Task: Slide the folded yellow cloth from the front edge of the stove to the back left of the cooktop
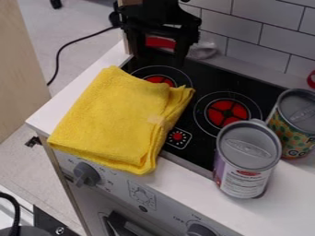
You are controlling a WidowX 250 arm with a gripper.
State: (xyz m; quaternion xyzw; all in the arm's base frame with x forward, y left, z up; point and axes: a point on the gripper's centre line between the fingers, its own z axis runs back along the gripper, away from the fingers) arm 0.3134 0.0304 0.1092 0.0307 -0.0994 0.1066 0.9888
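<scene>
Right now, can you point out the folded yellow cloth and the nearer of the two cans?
Yellow cloth (pixel 117 115): camera view, on its upper face.
Nearer can (pixel 247 146): camera view, on its grey lid.

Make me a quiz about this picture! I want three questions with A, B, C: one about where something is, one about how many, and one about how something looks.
1. Where is the gripper?
A) Over the front knobs
B) At the back of the stove, past the cloth
C) On the floor

2. How many cans are there?
A) One
B) Four
C) Two

3. How is the cloth?
A) Folded
B) Rolled into a tube
C) Hanging on the wall

Answers:
1. B: it hangs near the tiled wall, beyond the cloth.
2. C: one stands in front, the other just behind it.
3. A: its layers lie one on another.
</scene>
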